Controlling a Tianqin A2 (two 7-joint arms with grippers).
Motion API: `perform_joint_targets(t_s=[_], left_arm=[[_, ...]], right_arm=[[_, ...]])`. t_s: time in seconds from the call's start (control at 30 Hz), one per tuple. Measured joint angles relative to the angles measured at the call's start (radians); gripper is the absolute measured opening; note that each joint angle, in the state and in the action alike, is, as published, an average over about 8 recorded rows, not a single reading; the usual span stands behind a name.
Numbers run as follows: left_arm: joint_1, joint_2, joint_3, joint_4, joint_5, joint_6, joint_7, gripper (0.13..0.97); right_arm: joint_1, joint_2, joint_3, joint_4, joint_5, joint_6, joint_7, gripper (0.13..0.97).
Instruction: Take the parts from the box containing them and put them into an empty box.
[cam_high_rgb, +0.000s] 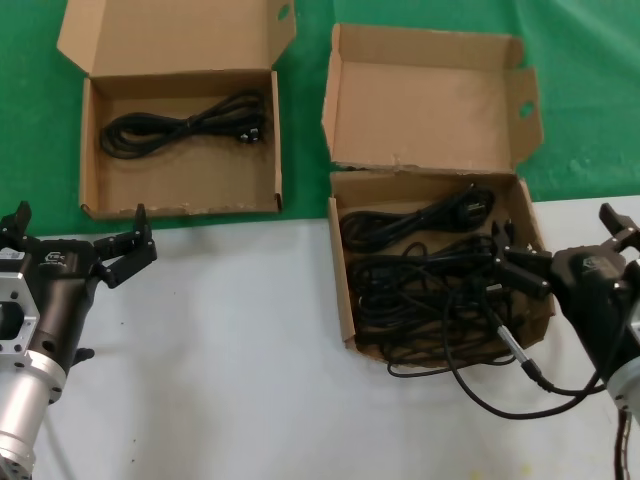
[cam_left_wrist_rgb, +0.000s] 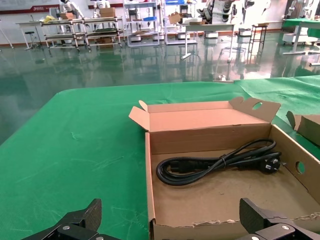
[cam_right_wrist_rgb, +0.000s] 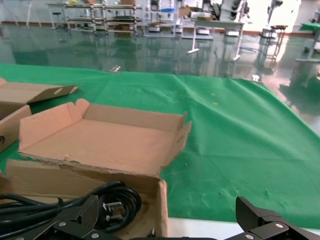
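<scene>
A white table fills the near part of the scene, and a green cloth covers the far part.

On the right, the deep box with the ragged-edged lid straddles the line between white and green. It holds a tangle of black cables, some spilling over its near edge onto the white surface.

On the left, fully on the green, the wide shallow box has one looped cable lying along its far side, its plug end toward the right.

The right gripper hangs over the right side of the deep box, fingers spread, only the left one above the cables, and holding nothing.

The left gripper waits over the white table just near of the shallow box, fingers wide apart and empty.
</scene>
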Motion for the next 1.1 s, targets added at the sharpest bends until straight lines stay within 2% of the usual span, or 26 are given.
perform_joint_targets(t_s=[1.1], left_arm=[[0.0, 0.0, 0.0, 0.0, 0.0, 0.0, 0.0, 0.966]], right_arm=[[-0.012, 0.0, 0.006, 0.0, 0.006, 0.006, 0.02, 0.966]])
